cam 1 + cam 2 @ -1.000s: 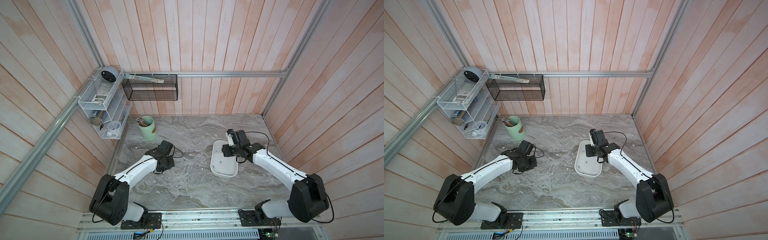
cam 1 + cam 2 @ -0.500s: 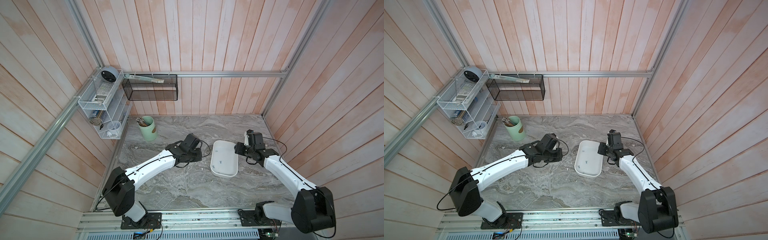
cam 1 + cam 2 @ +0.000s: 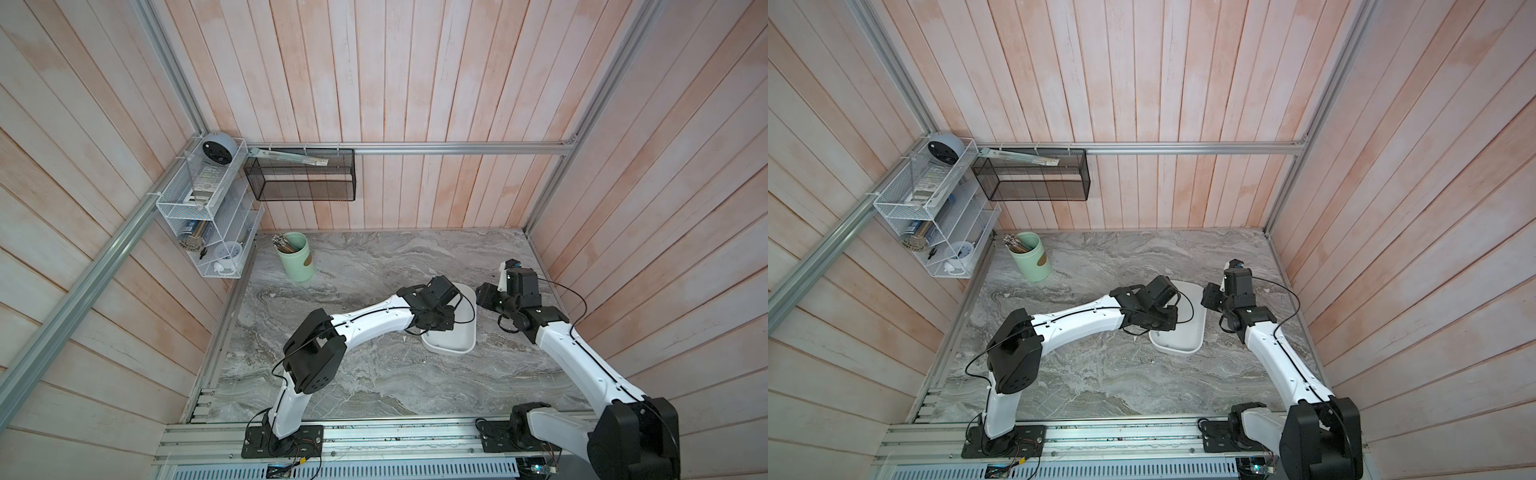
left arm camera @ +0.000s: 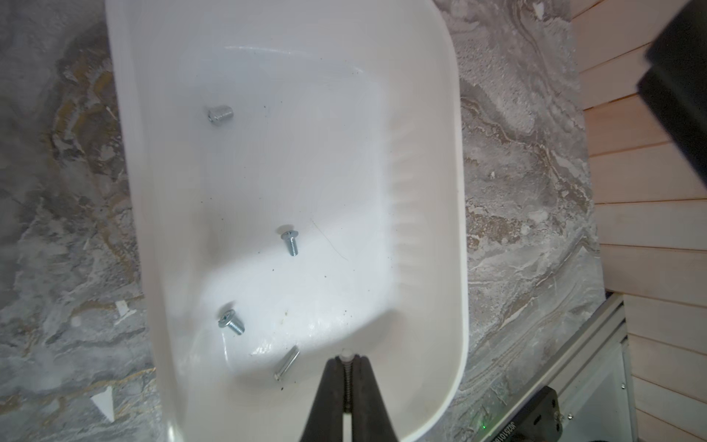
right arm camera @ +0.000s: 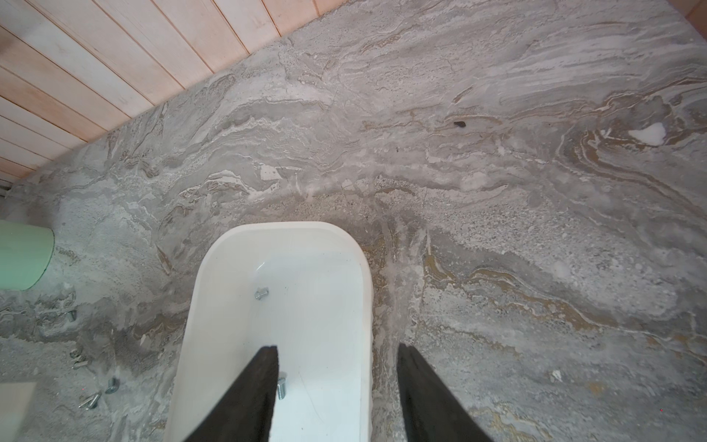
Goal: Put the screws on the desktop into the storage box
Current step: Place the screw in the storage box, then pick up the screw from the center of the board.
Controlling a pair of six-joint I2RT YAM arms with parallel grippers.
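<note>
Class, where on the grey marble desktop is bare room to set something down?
Bare: desktop between white plastic tub and front rail; also along the back wall. Crowded: from tub toward pale green cup, silvery metal screws scattered.

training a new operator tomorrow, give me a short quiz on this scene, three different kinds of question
1. True or false: the left gripper is open and empty.
2. What is below the left gripper? A green cup; B storage box; C black basket.
3. Are any screws left on the desktop?
Key: 1 false, it is shut on a screw. 2 B. 3 yes, several beside the box.
</note>
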